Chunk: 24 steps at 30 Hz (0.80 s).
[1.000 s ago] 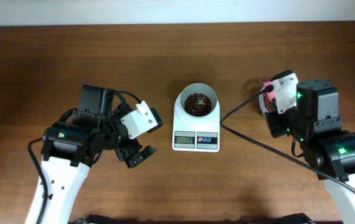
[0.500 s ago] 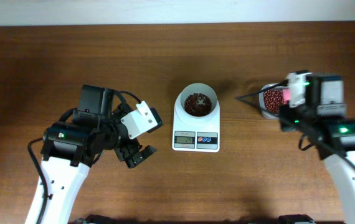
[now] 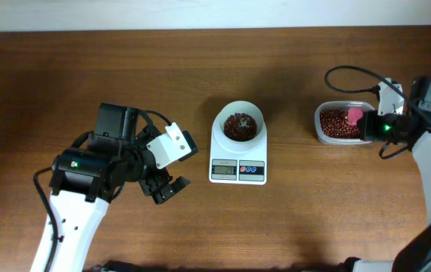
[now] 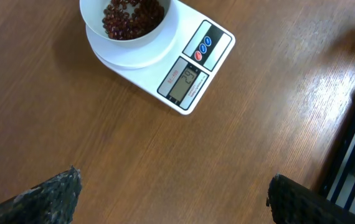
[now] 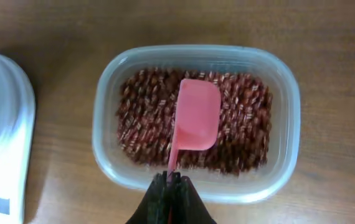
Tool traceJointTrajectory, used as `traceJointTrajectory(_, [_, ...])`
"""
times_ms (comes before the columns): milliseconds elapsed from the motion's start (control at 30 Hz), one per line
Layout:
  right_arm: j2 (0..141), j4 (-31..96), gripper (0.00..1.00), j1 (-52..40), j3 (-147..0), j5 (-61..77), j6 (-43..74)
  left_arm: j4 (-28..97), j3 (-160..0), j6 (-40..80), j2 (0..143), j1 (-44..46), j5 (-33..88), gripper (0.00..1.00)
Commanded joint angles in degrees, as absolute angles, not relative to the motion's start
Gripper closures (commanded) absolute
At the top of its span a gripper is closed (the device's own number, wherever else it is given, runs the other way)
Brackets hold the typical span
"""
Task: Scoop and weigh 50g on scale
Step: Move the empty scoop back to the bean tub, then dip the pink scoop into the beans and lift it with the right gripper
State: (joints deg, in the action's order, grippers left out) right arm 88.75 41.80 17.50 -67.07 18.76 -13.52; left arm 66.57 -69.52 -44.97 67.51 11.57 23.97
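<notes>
The white scale (image 3: 237, 171) stands mid-table with a round white bowl (image 3: 221, 115) on it holding a small heap of red-brown beans (image 3: 239, 126). The left wrist view shows the scale (image 4: 193, 65) and the beans (image 4: 127, 14) at the top. My left gripper (image 3: 164, 189) hovers open over bare wood left of the scale, nothing between its fingers (image 4: 53, 193). My right gripper (image 5: 172, 180) is shut on the handle of a pink scoop (image 5: 197, 115). The scoop's blade lies over the beans (image 5: 246, 124) in the clear tub (image 5: 293, 124).
The clear tub (image 3: 319, 125) sits right of the scale, a hand's width away. A black cable (image 3: 344, 72) loops above it near my right arm. Dark wood tabletop runs to a pale wall at the far edge.
My right arm has swung out to the right, uncovering the tub, with the scoop still in its grip. The left arm has not moved.
</notes>
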Motion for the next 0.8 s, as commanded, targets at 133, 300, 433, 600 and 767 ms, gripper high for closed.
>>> traceJointTrajectory(133, [93.41, 37.87, 0.96, 17.76, -67.61, 15.25, -14.83, 66.5, -69.41, -44.49, 67.53, 11.33, 24.18, 0.01])
traceJointTrajectory(300, [95.02, 36.16, 0.96, 17.76, -67.61, 14.33, -14.79, 66.5, -69.41, -44.49, 67.53, 11.33, 24.18, 0.01])
traceJointTrajectory(433, [97.03, 35.7, 0.96, 17.76, -67.61, 14.87, -14.74, 66.5, -69.41, -44.49, 67.53, 11.33, 24.21, 0.01])
traceJointTrajectory(600, [97.19, 33.76, 0.96, 17.76, -67.61, 21.17, -14.57, 66.5, -69.41, -44.49, 67.53, 11.33, 24.18, 0.01])
traceJointTrajectory(767, [97.25, 33.58, 0.96, 17.76, -67.59, 25.98, -14.59, 66.5, -69.41, -44.49, 67.53, 11.33, 24.18, 0.01])
